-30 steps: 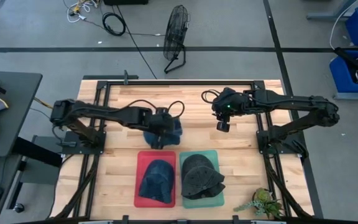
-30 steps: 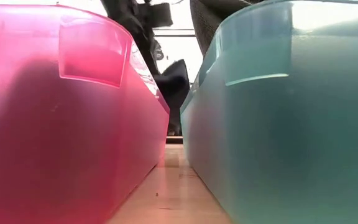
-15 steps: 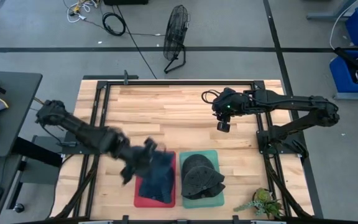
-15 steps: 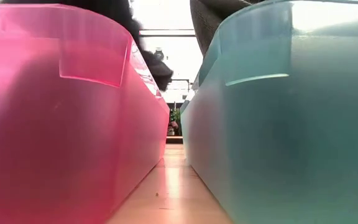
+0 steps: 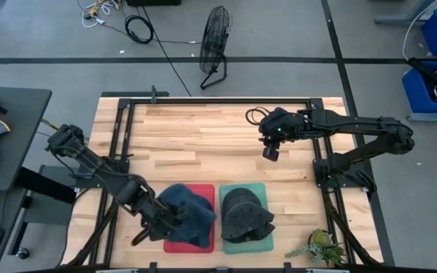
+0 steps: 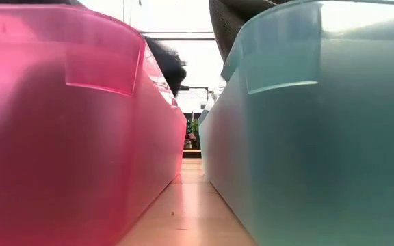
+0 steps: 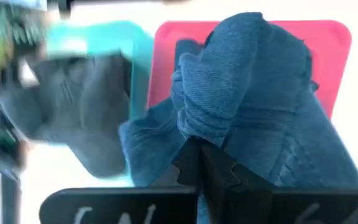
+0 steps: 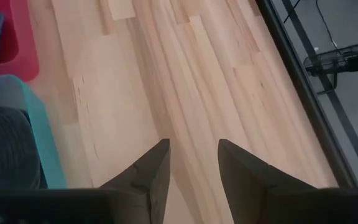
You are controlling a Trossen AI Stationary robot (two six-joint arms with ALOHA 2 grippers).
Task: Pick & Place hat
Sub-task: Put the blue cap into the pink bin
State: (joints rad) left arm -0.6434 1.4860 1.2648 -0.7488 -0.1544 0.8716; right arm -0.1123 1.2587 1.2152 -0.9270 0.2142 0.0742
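My left gripper (image 5: 170,221) is shut on a blue denim hat (image 5: 190,211) over the red bin (image 5: 203,189) at the table's near edge. The hat also shows in the left wrist view (image 7: 247,106), bunched up above the red bin (image 7: 334,43); whether another blue hat lies under it, I cannot tell. A dark grey hat (image 5: 245,214) lies in the teal bin (image 5: 258,187) to the right of the red one. My right gripper (image 5: 270,154) is open and empty above bare wood at the far right; it also shows in the right wrist view (image 8: 193,155). My left gripper pinches a bunched fold of the hat's denim (image 7: 199,127) between its two fingers. The fingers come from the table's left, slanting down. The hat spreads away from the fingers over the red bin; whether it rests there or hangs clear, I cannot tell.
The red bin (image 6: 67,137) and the teal bin (image 6: 306,137) stand side by side with a narrow gap. A small plant (image 5: 321,246) sits at the near right corner. Bare wood (image 5: 196,136) fills the table's far half. A fan (image 5: 217,42) stands on the floor beyond.
My left gripper has swung from the table's middle toward the near edge and the left, carrying the blue hat, which hung lifted clear then and now lies over the red bin. My right gripper has kept still.
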